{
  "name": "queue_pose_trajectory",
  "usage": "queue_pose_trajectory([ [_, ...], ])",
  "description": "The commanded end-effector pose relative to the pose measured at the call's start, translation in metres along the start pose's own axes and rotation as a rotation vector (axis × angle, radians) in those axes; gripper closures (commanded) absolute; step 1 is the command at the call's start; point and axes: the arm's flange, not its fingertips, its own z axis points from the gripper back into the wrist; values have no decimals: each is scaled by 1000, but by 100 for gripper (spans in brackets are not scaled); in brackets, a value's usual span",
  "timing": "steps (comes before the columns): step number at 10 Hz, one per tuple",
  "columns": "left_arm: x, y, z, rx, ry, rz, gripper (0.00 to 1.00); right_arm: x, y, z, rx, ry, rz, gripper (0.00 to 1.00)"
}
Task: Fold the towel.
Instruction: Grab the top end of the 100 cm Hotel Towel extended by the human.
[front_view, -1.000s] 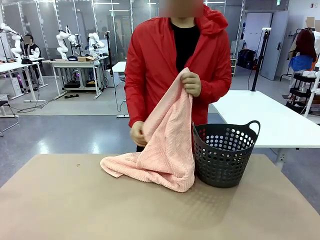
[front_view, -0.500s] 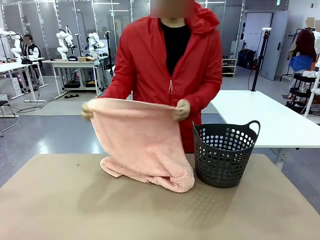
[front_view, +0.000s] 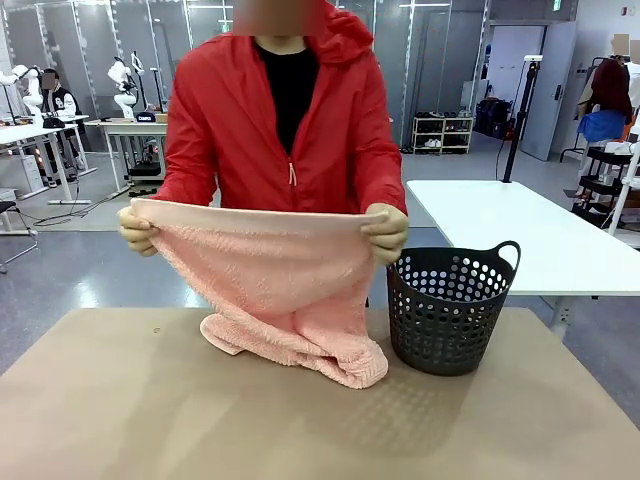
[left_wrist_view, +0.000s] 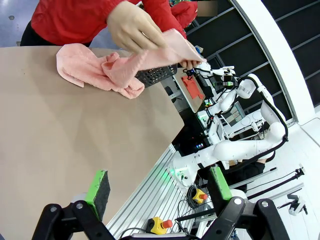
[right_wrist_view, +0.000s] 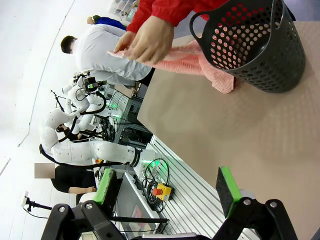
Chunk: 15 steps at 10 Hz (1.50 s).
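Person is stretching the soft salmon-pink terry towel by its top edge, far ahead of both grippers; its lower end is resting bunched on the tan table beside the dark perforated plastic basket. Left gripper and right gripper are hanging wide open, gripping nothing. Judging: spreading step, no fold made. Next is calling for laying it flat, edges matched
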Motion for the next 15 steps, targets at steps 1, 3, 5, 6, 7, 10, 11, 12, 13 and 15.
queue_pose_trajectory([
  [1, 0, 0, 1, -19, -7, -10, 0, 0, -1, 1, 11, -5, 19, 0],
  [3, 0, 0, 1, -19, -7, -10, 0, 0, -1, 1, 11, -5, 19, 0],
  [5, 0, 0, 1, -19, -7, -10, 0, 0, -1, 1, 11, -5, 19, 0],
  [6, 0, 0, 1, -19, -7, -10, 0, 0, -1, 1, 11, -5, 19, 0],
  [7, 0, 0, 1, -19, -7, -10, 0, 0, -1, 1, 11, -5, 19, 0],
  [10, 0, 0, 0, 0, 0, 0, 0, 0, 0, 0, 0, 0, 0, 0],
  [11, 4, -8, -2, 48, 56, -110, 0, 4, 6, 3, -29, -11, 72, 0],
  [12, 13, -21, -1, 94, 91, -217, 0, 10, 21, 6, -109, 1, 175, 0],
  [13, 28, -46, 1, 176, 131, -345, 0, 19, 48, 10, -220, 21, 316, 0],
  [15, 56, -111, -5, 344, 229, -642, 0, 35, 114, 9, -386, 91, 575, 0],
])
